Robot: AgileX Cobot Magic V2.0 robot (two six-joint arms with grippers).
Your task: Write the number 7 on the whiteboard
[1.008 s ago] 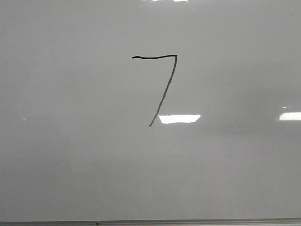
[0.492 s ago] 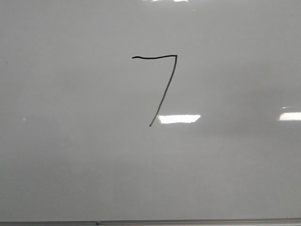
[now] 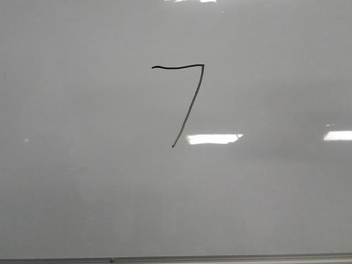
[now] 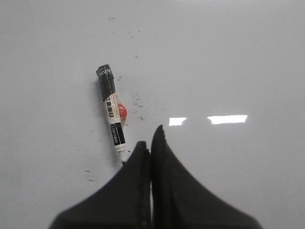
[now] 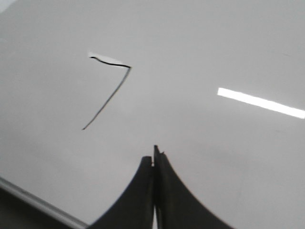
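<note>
**Ana:** On the whiteboard [image 3: 82, 192], up in the middle of the front view, the number 7 [image 3: 188, 104] looks finished: a slightly wavy top bar joined at its right end to a long slanted downstroke, with no gap in the line that I can find.

**Ben:** So I'd judge the writing itself done. What is left?

**Ana:** Little, by my reading. A marker [image 4: 113, 113] lies flat on a pale surface in the left wrist view, nib bare, just beside the left hand [image 4: 150, 143] and not held by it. That hand's fingers are pressed together with nothing between them.

**Ben:** And the other one?

**Ana:** The right hand [image 5: 154, 155] is also closed on nothing, its tips apart from the board, with the figure well off to one side of it.

**Ben:** What can't you make out?

**Ana:** Whether the marker rests on the whiteboard or on a table: the surface is the same pale grey and shows small dark specks, but no edge. Neither arm appears in the front view. The marker's label is too small to read, and a red blob shows beside its barrel that I can't identify. Bright reflections [image 3: 213, 138] sit near the foot of the downstroke; they are glare, not ink.
</note>
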